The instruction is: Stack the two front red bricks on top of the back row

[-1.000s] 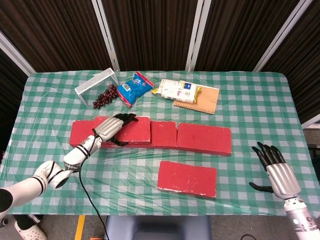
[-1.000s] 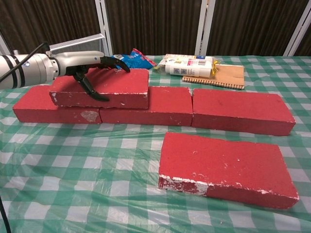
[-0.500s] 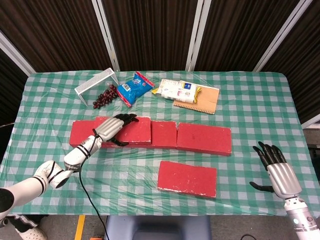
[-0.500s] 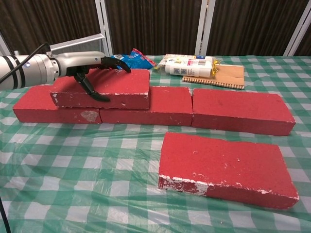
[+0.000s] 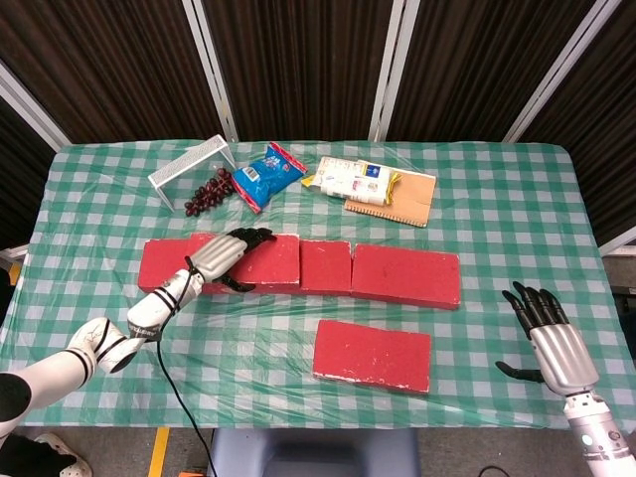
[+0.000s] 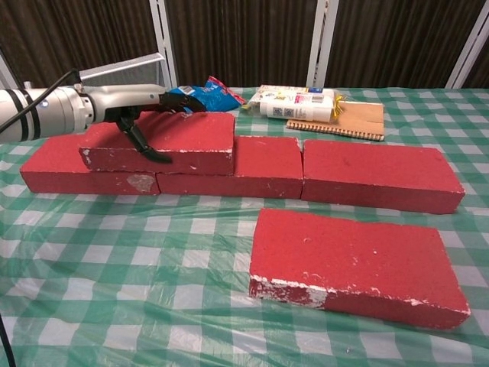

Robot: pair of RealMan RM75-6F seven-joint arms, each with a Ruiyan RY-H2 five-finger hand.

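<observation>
Gripping stacked red brick: left hand. Right hand empty, fingers spread. Snack-pack print illegible.

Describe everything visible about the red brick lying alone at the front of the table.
The lone front red brick is a flat rectangular slab with a rough matte face and white chipping along its near-left edge. It lies flat, slightly skewed, on the green checked tablecloth, apart from the back row of red bricks. Neither hand touches it.
</observation>
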